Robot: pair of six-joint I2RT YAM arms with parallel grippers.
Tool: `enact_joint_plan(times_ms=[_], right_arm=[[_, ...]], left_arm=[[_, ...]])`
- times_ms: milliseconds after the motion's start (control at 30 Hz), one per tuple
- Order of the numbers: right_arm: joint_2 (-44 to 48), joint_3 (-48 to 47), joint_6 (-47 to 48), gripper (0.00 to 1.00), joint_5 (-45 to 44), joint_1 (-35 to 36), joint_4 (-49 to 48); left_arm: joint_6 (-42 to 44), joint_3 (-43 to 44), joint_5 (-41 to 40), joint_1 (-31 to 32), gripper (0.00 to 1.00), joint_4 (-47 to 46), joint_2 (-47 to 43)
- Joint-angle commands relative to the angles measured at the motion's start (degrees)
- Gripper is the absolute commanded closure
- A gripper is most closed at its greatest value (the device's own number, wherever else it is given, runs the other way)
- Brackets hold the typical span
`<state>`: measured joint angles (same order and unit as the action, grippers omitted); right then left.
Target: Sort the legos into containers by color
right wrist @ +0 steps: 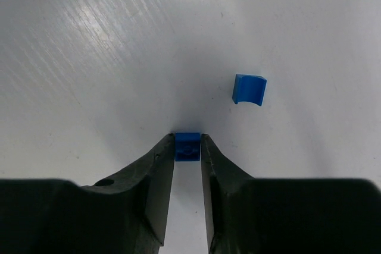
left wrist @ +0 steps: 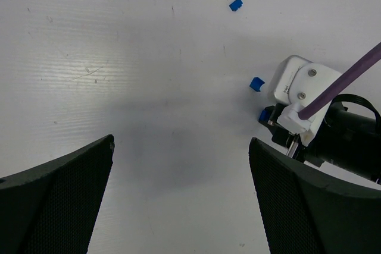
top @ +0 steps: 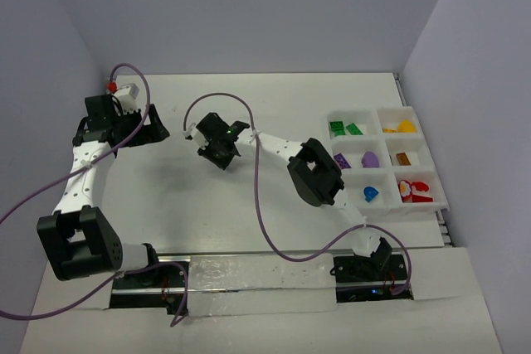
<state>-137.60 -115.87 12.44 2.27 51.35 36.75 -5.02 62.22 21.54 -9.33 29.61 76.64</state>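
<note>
The right gripper (right wrist: 188, 140) is pinching a blue brick (right wrist: 188, 149) well left of the white tray (top: 377, 143), probably to carry it there; the left gripper (left wrist: 181, 147) is hanging wide open.

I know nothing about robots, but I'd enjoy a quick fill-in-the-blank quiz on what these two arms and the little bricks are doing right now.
1. The small brick pinched between the fingertips of the right gripper is ____ in colour.
2. The left gripper holds nothing, and its jaws stand wide ____.
3. In the top view, the top-left compartment of the tray holds two ____ bricks.

Missing words: blue; open; green.
</note>
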Motion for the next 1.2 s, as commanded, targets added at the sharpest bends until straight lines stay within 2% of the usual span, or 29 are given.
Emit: enact_joint_plan(times_ms=[0, 167, 233, 300, 433, 500, 667, 833, 1000, 1167], right_arm=[[-1.82, 0.42, 0.67, 0.70, 0.42, -0.05, 0.45], [0.95, 4.95, 1.37, 0.87, 1.45, -0.49, 0.08], [3.29, 6.47, 1.71, 0.96, 1.95, -1.43, 0.08], [7.39, 7.70, 1.91, 1.00, 2.76, -2.58, -0.10], [18.29, 12.40, 2.66, 1.00, 6.85, -7.28, -1.38], [25.09, 18.76, 3.84, 1.00, 11.91, -12.18, -1.56], [39.55, 27.39, 7.87, 1.00, 16.73, -19.31, 3.23], [56.28, 38.09, 10.93, 1.00, 15.25, -27.39, 9.36], [66.37, 49.55, 12.62, 1.00, 11.94, -36.41, 12.87], [71.40, 56.87, 13.60, 1.00, 9.69, -43.51, 15.47]], left_arm=[[0.91, 2.31, 1.84, -0.51, 0.01, 0.22, 0.38], [1.34, 2.84, 1.94, -0.43, 0.01, 0.18, 0.88], [1.77, 2.91, 2.19, -0.43, 0.01, -0.09, 0.97], [2.21, 2.64, 2.55, -0.43, 0.01, -0.64, 0.97], [3.17, 1.71, 3.46, -0.27, 0.01, -2.90, 0.95], [4.13, 1.05, 3.20, 0.44, 0.01, -4.45, 0.94], [6.83, 1.03, 2.11, 3.62, 0.01, -5.94, 1.91], [6.95, 1.58, 0.61, 7.80, 0.01, -7.62, 3.07], [6.75, 2.68, -0.07, 11.83, 0.01, -8.34, 5.20], [7.49, 4.40, -0.80, 14.33, 0.01, -8.51, 7.11]])
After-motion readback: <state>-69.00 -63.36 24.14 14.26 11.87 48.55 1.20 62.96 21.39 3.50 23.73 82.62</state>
